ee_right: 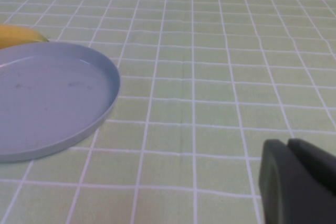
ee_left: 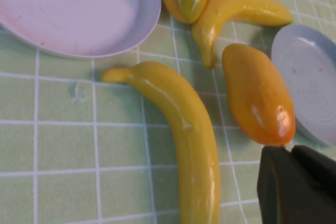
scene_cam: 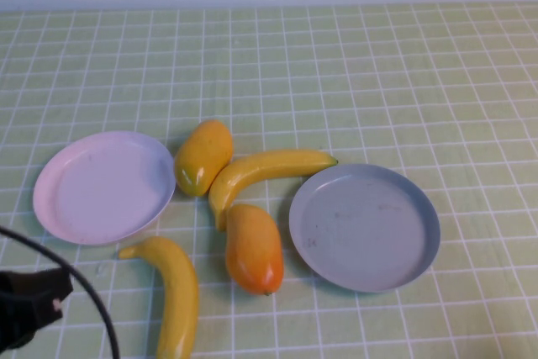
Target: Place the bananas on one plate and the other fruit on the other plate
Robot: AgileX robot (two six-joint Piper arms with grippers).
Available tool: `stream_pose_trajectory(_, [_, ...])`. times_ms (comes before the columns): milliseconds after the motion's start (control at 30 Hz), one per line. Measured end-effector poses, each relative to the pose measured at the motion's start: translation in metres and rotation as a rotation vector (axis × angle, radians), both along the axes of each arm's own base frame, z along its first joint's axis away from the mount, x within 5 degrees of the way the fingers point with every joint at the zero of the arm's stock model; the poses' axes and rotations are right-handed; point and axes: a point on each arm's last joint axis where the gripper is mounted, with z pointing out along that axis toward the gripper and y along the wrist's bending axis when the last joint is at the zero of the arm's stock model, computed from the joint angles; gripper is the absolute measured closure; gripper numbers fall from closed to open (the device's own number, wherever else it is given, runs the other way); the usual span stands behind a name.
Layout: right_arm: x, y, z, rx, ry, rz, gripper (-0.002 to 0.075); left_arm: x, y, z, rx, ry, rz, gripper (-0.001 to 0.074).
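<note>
Two bananas lie on the cloth: one [scene_cam: 265, 170] between the plates, one [scene_cam: 175, 290] in front of the pink plate [scene_cam: 101, 187]. One mango-like fruit [scene_cam: 203, 155] touches the pink plate's right rim. The other [scene_cam: 252, 248] lies just left of the grey-blue plate [scene_cam: 366, 226]. Both plates are empty. My left gripper [scene_cam: 38, 300] is at the near left corner, shut and empty; in the left wrist view its tips [ee_left: 290, 149] are just short of the near mango [ee_left: 256, 94]. My right gripper [ee_right: 287, 141] is shut and empty, above bare cloth right of the grey-blue plate [ee_right: 47, 103]; it is outside the high view.
A green checked cloth [scene_cam: 378, 81] covers the whole table. A black cable [scene_cam: 92, 287] arcs from the left arm near the front banana. The pale wall runs along the far edge.
</note>
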Motion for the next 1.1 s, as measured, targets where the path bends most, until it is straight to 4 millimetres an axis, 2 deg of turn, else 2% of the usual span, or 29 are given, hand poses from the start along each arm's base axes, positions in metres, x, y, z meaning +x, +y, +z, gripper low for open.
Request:
stream_pose_trajectory(167, [0.000, 0.000, 0.000, 0.000, 0.000, 0.000, 0.0741, 0.043, -0.003, 0.019, 0.092, 0.075, -0.108, 0.0735])
stream_pose_trajectory(367, [0.000, 0.000, 0.000, 0.000, 0.000, 0.000, 0.0741, 0.100, -0.008, 0.021, 0.127, 0.177, -0.163, 0.0735])
stream_pose_trajectory(433, [0.000, 0.000, 0.000, 0.000, 0.000, 0.000, 0.0741, 0.118, -0.017, 0.016, 0.140, 0.214, -0.208, 0.0735])
stream_pose_trajectory(567, [0.000, 0.000, 0.000, 0.000, 0.000, 0.000, 0.0741, 0.141, -0.052, 0.008, 0.188, 0.282, -0.314, 0.0735])
stream_pose_trajectory(833, [0.000, 0.000, 0.000, 0.000, 0.000, 0.000, 0.0741, 0.165, -0.126, -0.002, 0.233, 0.372, -0.432, 0.0735])
stream_pose_trajectory(967, [0.000, 0.000, 0.000, 0.000, 0.000, 0.000, 0.0741, 0.161, -0.161, -0.003, 0.273, 0.390, -0.486, 0.0735])
stream_pose_trajectory(1100, [0.000, 0.000, 0.000, 0.000, 0.000, 0.000, 0.0741, 0.151, -0.186, 0.002, 0.298, 0.383, -0.539, 0.0728])
